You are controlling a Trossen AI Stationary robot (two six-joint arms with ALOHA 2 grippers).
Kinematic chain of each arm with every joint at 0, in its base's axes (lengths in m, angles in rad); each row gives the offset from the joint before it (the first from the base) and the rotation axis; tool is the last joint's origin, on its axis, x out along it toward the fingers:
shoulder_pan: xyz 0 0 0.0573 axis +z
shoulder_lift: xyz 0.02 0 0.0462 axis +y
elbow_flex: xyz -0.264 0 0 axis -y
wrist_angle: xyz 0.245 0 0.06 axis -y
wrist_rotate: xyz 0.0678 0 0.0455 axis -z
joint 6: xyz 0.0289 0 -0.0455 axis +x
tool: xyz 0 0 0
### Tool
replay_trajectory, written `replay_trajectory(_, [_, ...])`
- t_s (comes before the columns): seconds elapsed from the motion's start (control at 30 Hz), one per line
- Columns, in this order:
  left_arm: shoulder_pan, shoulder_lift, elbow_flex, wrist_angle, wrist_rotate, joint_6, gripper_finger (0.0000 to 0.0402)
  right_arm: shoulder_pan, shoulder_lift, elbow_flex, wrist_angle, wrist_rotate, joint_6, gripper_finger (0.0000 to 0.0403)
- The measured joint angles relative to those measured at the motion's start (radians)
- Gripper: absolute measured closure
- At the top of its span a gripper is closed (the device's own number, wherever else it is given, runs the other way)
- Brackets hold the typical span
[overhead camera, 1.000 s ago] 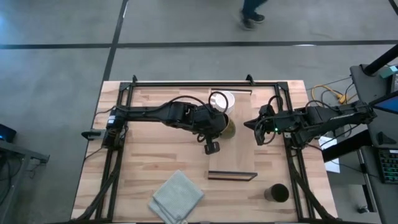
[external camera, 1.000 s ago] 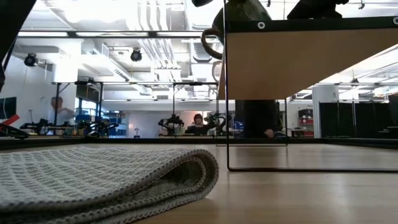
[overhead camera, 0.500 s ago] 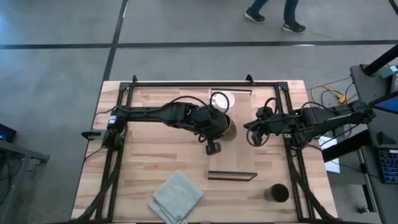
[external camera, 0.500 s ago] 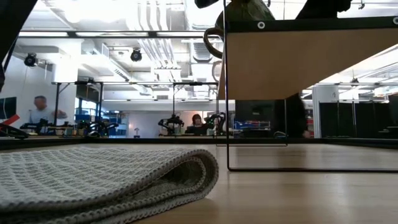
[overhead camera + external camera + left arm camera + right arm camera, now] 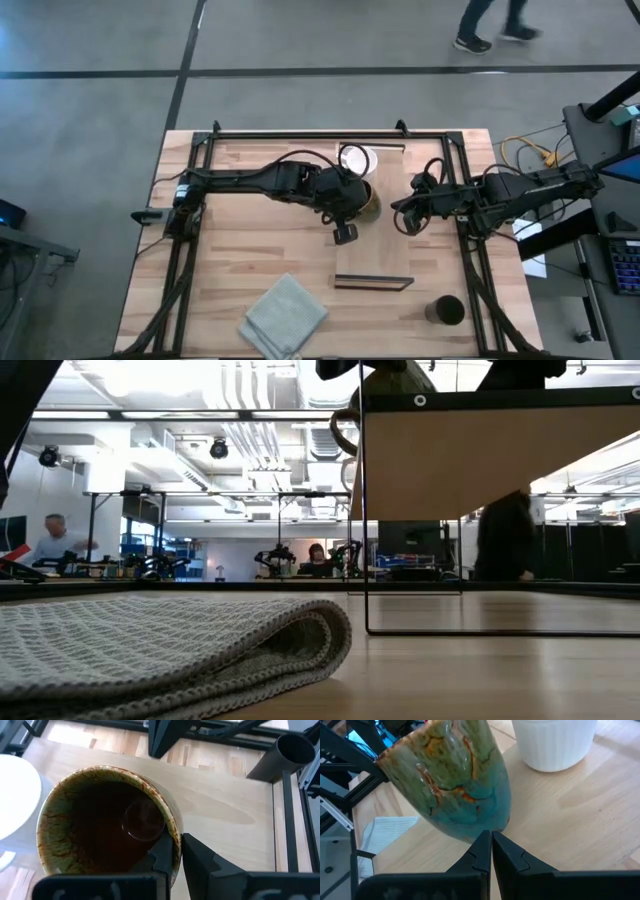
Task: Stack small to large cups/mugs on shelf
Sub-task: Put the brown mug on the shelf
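While no words or labels can be read anywhere, the glossy brown mug (image 5: 107,822) is pinched by its rim in the left claw (image 5: 172,852), above the long light-wood shelf (image 5: 385,245). Just beside it, 1 white ribbed mug (image 5: 554,742) is seen. The right claw (image 5: 490,845) is closed on nothing. On the pale wooden table (image 5: 240,250), 1 dark cup (image 5: 445,310) and 1 grey folded cloth (image 5: 170,645) are seen.

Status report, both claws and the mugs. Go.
Left claw shut on brown mug rim, over the shelf beside white mug. Right claw shut, empty, close by the brown mug. Dark cup off the shelf, untouched.
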Motion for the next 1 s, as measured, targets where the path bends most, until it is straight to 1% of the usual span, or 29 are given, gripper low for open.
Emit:
replay_trajectory(0.17, [0.007,0.0,-0.001,0.029,0.006,0.0,0.0387,0.0,0.032,0.0,0.003,-0.004,0.0,0.0394])
replay_trajectory(0.47, [0.008,0.0,-0.015,0.031,0.016,0.0,0.0387,0.0,0.087,0.0,0.005,-0.004,0.0,0.0394])
replay_trajectory(1.0, [0.008,0.005,-0.016,0.079,0.051,0.0,0.0386,0.0,0.088,0.0,0.014,-0.005,0.0,0.0394])
